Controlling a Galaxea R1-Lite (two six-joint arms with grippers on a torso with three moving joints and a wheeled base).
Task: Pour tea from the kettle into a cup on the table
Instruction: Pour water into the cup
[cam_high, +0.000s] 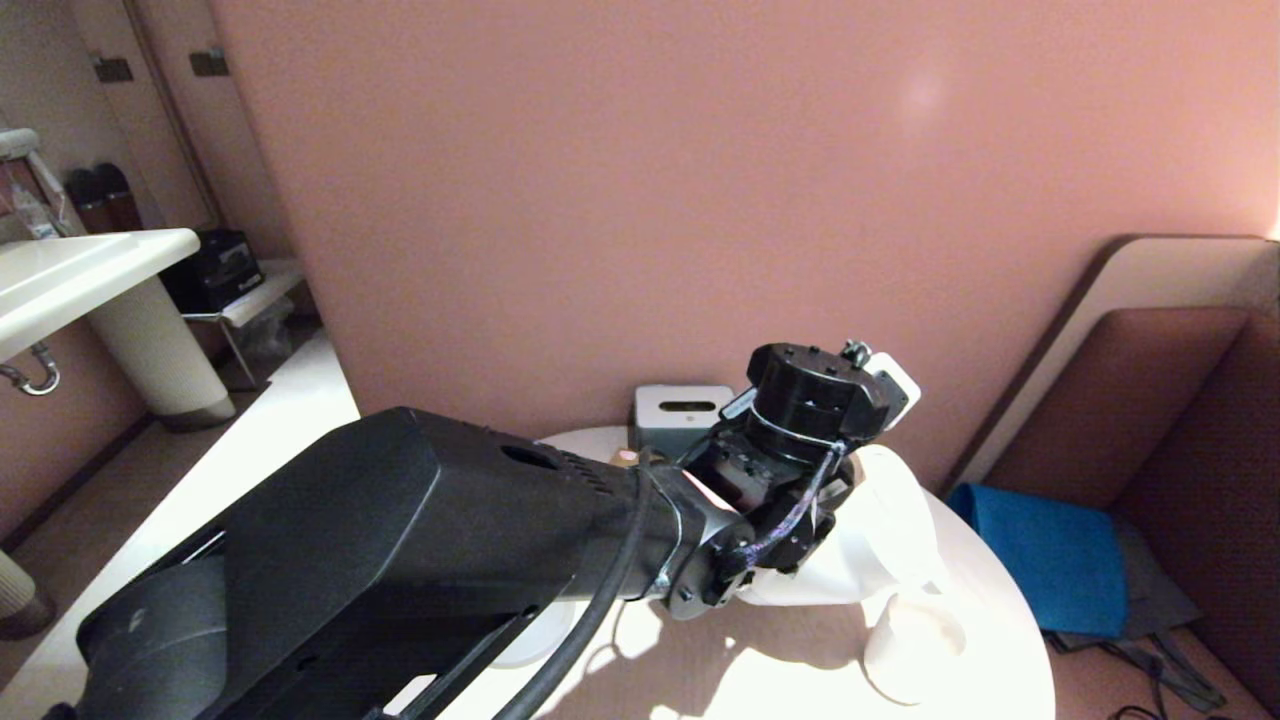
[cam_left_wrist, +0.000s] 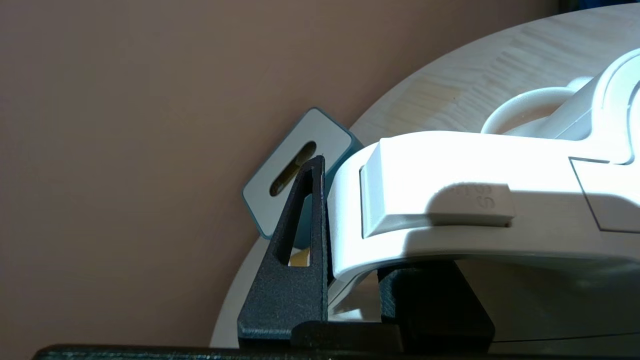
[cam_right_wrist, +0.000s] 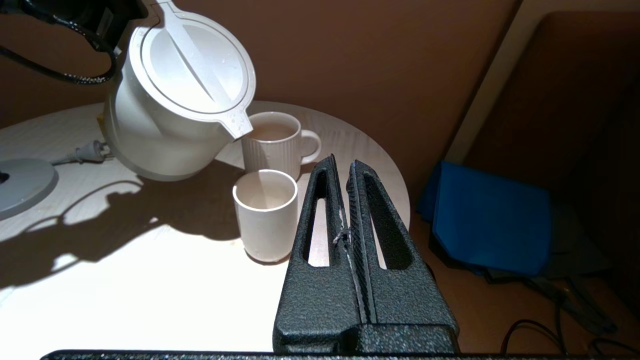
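The white kettle (cam_right_wrist: 170, 100) hangs tilted above the round table (cam_right_wrist: 150, 300), and my left gripper (cam_left_wrist: 360, 225) is shut on its loop handle (cam_left_wrist: 450, 165). Its spout (cam_right_wrist: 240, 127) points at the plain handleless cup by a ribbed white mug (cam_right_wrist: 275, 150), which has a handle and holds pale brownish tea (cam_right_wrist: 272, 131). No stream shows at the spout. The plain handleless cup (cam_right_wrist: 265, 215) stands just in front of that mug, beside the kettle. My right gripper (cam_right_wrist: 342, 162) is shut on nothing, low by the table's right edge. In the head view the left arm hides most of the kettle (cam_high: 890, 530).
The kettle's grey base disc (cam_right_wrist: 20, 185) and plug (cam_right_wrist: 92, 148) lie on the table's left part. A grey slotted box (cam_high: 683, 412) stands at the back against the wall. A blue cloth (cam_right_wrist: 490, 220) lies on a bench seat to the right. A sink (cam_high: 80, 270) is far left.
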